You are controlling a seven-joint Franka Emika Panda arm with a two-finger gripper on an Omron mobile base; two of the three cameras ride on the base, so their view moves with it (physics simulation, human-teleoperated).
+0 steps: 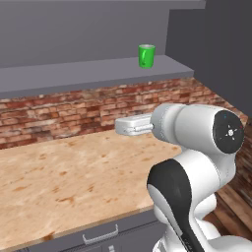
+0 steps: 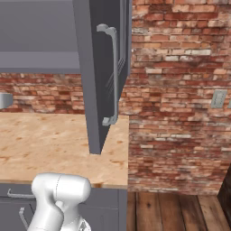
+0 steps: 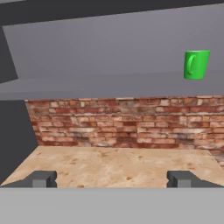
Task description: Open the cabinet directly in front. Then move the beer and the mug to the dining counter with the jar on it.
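The grey wall cabinet (image 1: 93, 74) stands open, its right door (image 2: 101, 72) swung out toward me with the long silver handle (image 2: 113, 76) on it. A bright green mug (image 1: 146, 55) stands upright near the right end of the cabinet's bottom shelf; in the hand view the mug (image 3: 195, 64) is at the upper right. My gripper (image 3: 111, 179) is open, fingertips (image 3: 41, 179) wide apart with nothing between them, and it hangs below shelf level over the wood counter, left of and lower than the mug. The beer, the dining counter and the jar are out of view.
A wood-grain counter (image 1: 74, 172) backed by a brick wall (image 1: 74, 113) lies under the cabinet. Grey drawers with short handles (image 1: 101, 237) sit below it. The open door's lower corner (image 2: 97, 146) hangs over the counter's right end. Wood floor (image 2: 171, 210) lies to the right.
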